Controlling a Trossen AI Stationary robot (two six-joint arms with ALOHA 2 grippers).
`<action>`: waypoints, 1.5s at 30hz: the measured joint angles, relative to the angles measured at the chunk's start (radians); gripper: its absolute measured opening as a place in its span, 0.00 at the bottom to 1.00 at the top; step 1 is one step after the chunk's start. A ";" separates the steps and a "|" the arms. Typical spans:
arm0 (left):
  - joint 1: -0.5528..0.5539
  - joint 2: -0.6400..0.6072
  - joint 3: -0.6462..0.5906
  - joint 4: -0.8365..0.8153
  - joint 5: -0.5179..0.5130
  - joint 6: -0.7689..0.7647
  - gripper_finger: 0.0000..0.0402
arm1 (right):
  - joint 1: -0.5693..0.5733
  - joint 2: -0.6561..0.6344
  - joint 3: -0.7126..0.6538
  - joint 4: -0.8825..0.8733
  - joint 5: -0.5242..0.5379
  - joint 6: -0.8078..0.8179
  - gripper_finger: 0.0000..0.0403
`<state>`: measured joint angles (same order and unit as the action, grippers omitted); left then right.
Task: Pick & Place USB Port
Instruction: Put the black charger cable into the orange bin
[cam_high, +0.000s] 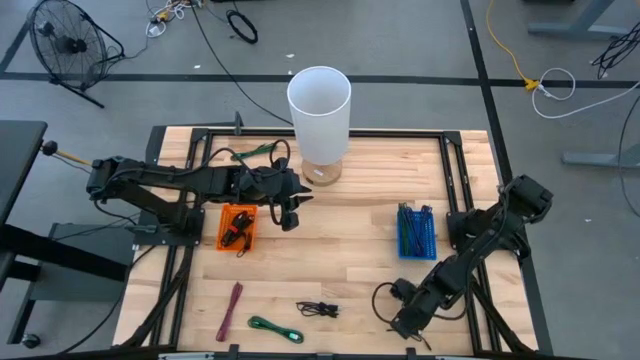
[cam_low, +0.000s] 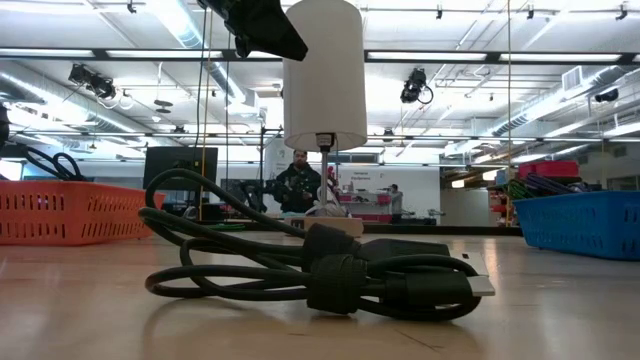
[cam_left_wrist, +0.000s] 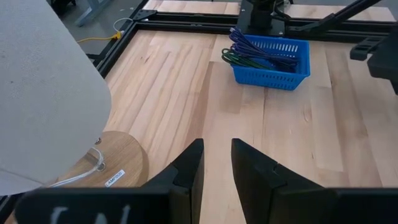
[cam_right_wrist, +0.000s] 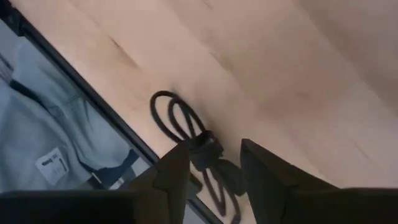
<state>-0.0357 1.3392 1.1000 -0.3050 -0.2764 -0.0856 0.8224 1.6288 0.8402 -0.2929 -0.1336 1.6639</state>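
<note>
Nearest lies a black coiled USB cable (cam_low: 330, 275), bound at its middle by a thick wrap, straight in front of the tall white cylinder-shaded lamp on a round wooden foot (cam_high: 319, 100). Left of the lamp's foot sits an orange plastic basket (cam_high: 238, 228). The left gripper (cam_high: 290, 215) hangs just in front of the lamp, its jaws narrow and empty. Right of the lamp stands a blue plastic basket (cam_high: 416, 232) of cords. Far front-right of the lamp, the right gripper (cam_right_wrist: 214, 163) has its jaws parted near the same black looped cable (cam_right_wrist: 186, 124), holding nothing.

Such cable is probably light, limp and a little slick. The bound middle looks like the safest hold, since single loops would sag.

A small label (cam_left_wrist: 114, 179) on the lamp's foot is unreadable.
</note>
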 joint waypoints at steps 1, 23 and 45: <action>0.000 0.000 0.000 0.000 0.000 0.000 0.22 | 0.000 0.004 0.000 0.012 -0.003 0.000 0.37; 0.000 0.000 0.000 -0.002 0.000 0.000 0.22 | 0.070 0.006 0.000 0.015 0.038 0.057 0.47; 0.000 0.000 0.000 -0.002 0.000 0.000 0.22 | 0.054 0.110 0.000 0.116 -0.027 -0.064 0.05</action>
<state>-0.0359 1.3392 1.1000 -0.3065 -0.2762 -0.0853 0.8763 1.7385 0.8402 -0.1769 -0.1606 1.6004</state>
